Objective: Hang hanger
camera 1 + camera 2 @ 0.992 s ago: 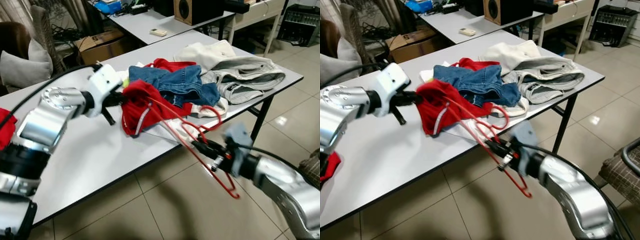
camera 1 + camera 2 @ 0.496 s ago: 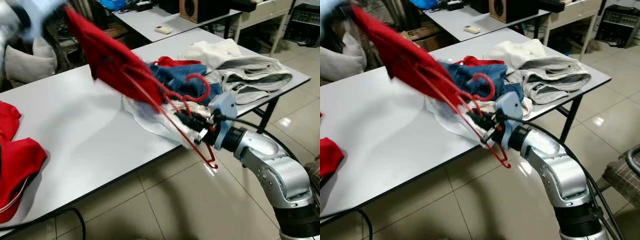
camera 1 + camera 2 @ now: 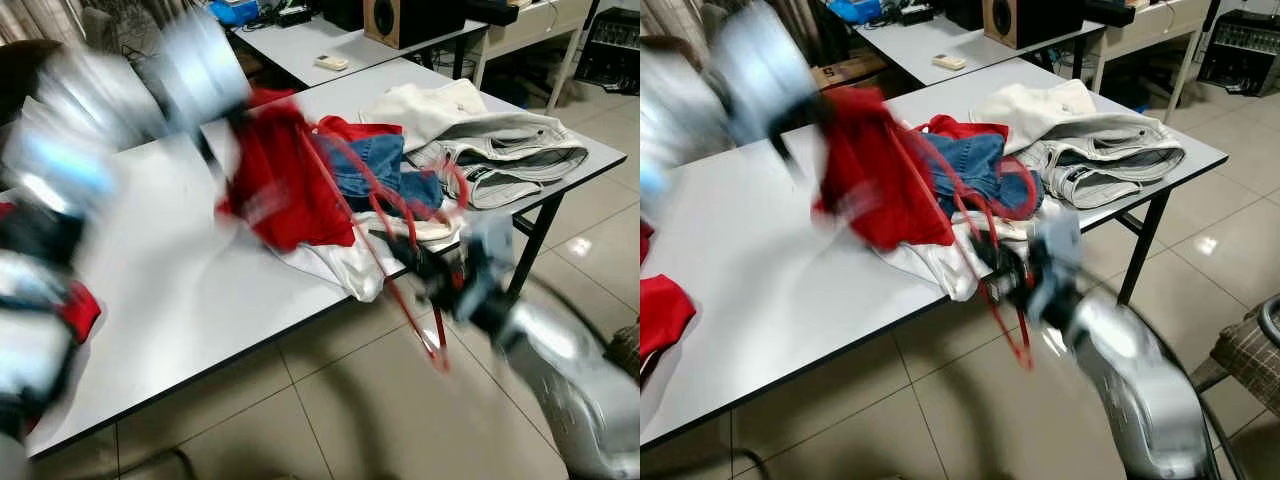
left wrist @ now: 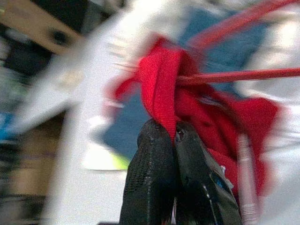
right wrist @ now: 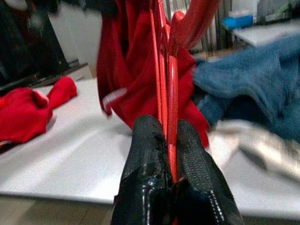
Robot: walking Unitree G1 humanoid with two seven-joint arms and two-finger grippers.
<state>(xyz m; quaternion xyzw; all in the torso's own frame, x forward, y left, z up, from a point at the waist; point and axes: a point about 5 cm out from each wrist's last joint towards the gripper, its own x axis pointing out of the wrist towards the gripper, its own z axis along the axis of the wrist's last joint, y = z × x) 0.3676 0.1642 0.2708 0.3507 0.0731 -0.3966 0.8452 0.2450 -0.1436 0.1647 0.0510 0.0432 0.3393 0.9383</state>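
Note:
A red wire hanger (image 3: 436, 352) sticks out past the table's front edge, threaded into a red garment (image 3: 285, 190). My right gripper (image 5: 168, 129) is shut on the hanger's (image 5: 164, 70) wires, just in front of the table edge (image 3: 330, 305). My left gripper (image 4: 173, 136) is shut on a fold of the red garment (image 4: 159, 89) and holds it up over the table, left of the clothes pile. Both arms are blurred with motion in the head views. The garment (image 5: 126, 70) hangs over the hanger's upper part.
Blue jeans (image 3: 375, 165) and white and grey clothes (image 3: 500, 150) lie piled on the table's right half. Another red cloth (image 3: 660, 310) lies at the table's left end. A second table with a speaker (image 3: 400, 15) stands behind. Tiled floor lies in front.
My left arm has swung down from high at the left, bringing the red garment lower over the table. The right gripper has kept its hold on the hanger near the table edge.

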